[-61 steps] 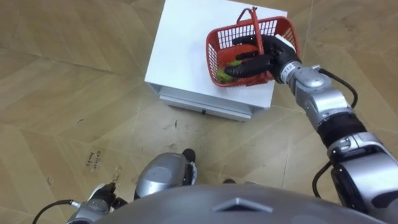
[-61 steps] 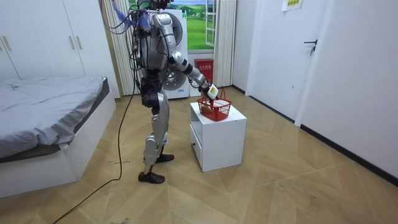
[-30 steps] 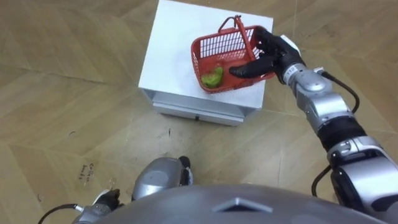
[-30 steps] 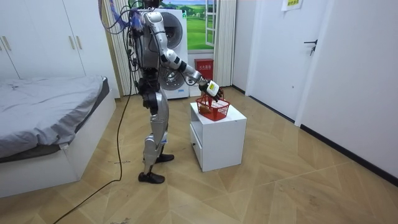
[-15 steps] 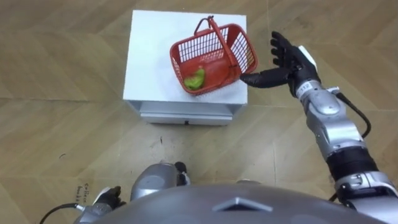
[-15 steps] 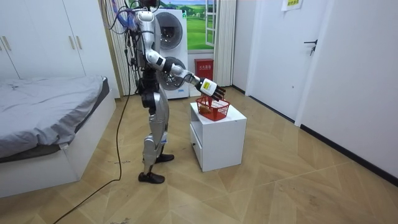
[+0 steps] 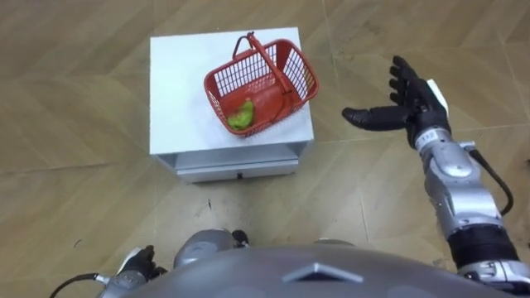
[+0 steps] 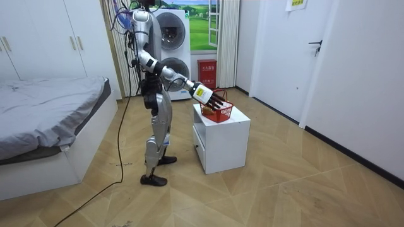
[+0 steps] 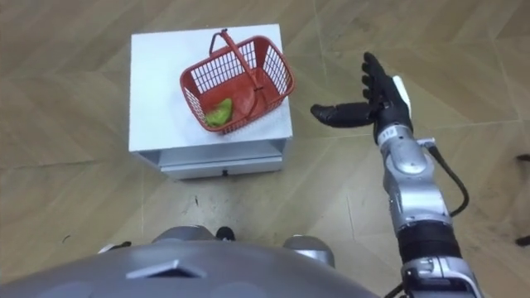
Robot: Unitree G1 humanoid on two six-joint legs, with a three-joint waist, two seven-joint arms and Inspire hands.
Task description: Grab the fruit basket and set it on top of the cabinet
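Note:
The red mesh fruit basket (image 7: 291,89) stands on the white cabinet (image 7: 178,91), its handle (image 7: 267,58) upright, with a green fruit (image 7: 241,116) lying in its near corner. My right hand (image 7: 416,112) hovers open over the floor to the right of the cabinet. It is a hand's breadth clear of the basket, thumb pointing toward it, and holds nothing. In the room view the same hand (image 8: 211,98) hangs just beside the basket (image 8: 216,113). My left hand (image 7: 137,265) shows low at the lower left by my side.
The cabinet has a drawer front (image 7: 236,170) facing me and wooden floor (image 7: 74,190) all round. In the room view a bed (image 8: 50,120) lies at the left, a washing machine (image 8: 173,50) stands behind me and a door (image 8: 284,57) is at the right.
My right hand has come out of the basket and drawn away to the right, fingers spread. The basket stays on the cabinet. I have straightened up, so the eye view has shifted.

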